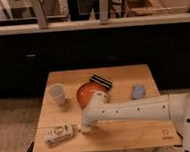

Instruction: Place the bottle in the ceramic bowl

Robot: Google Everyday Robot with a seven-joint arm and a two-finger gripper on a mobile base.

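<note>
At the counter's (124,135) front-left corner the bottle (58,134) lies on its side, long axis nine-to-three, just at nine o'clock of your jaws; whether they grip, you cannot tell. The bowl (85,91) sits at twelve.

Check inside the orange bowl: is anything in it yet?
The visible part of the bowl holds nothing; the arm covers its near edge. The bottle lies on the table, with the end effector down beside it.
</note>
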